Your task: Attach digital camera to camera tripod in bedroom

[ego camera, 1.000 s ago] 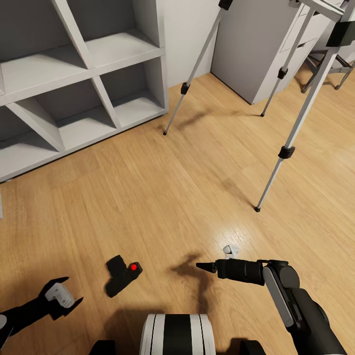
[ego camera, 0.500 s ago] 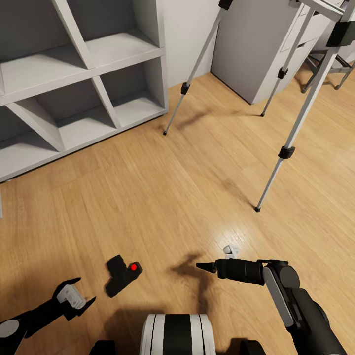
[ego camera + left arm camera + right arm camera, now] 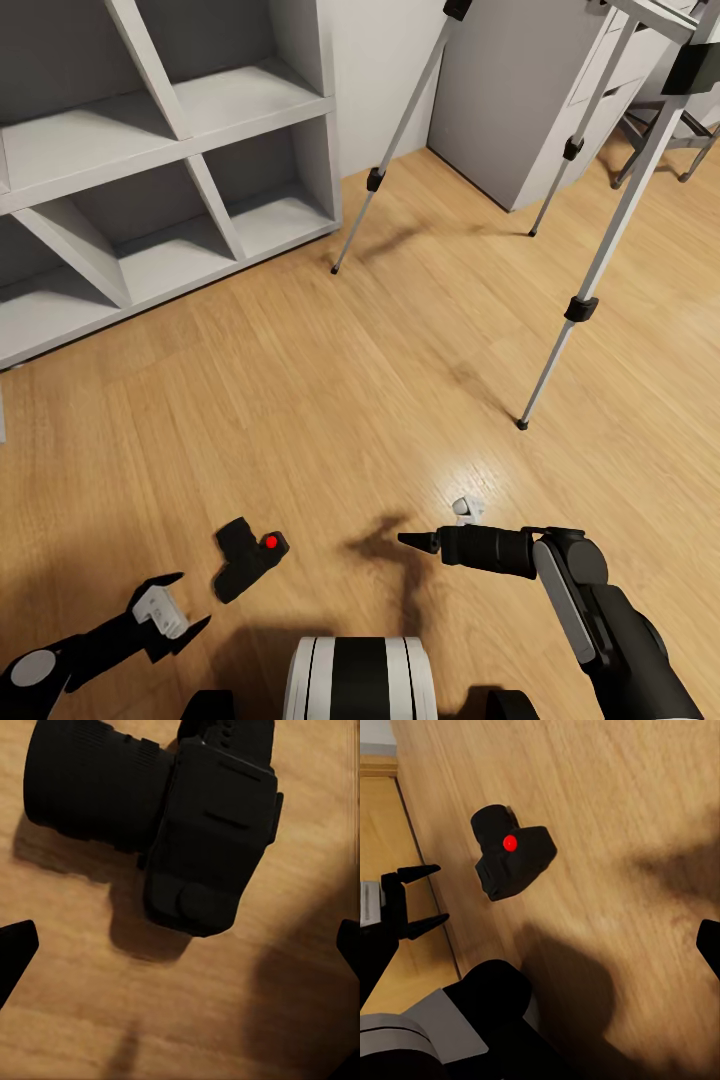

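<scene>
Left pincer [image 3: 172, 611] gapes wide and empty beside the digital camera [image 3: 246, 556]; right pincer's [image 3: 437, 528] spread unclear.

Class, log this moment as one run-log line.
left gripper: open, near digital camera | camera: on floor, ungrasped | right gripper: empty | camera tripod: standing

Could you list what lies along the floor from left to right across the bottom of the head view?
Left hand → digital camera → right hand.

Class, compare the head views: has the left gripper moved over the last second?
Yes. The left gripper has slid right across the floor toward the digital camera, which has stayed put.
</scene>
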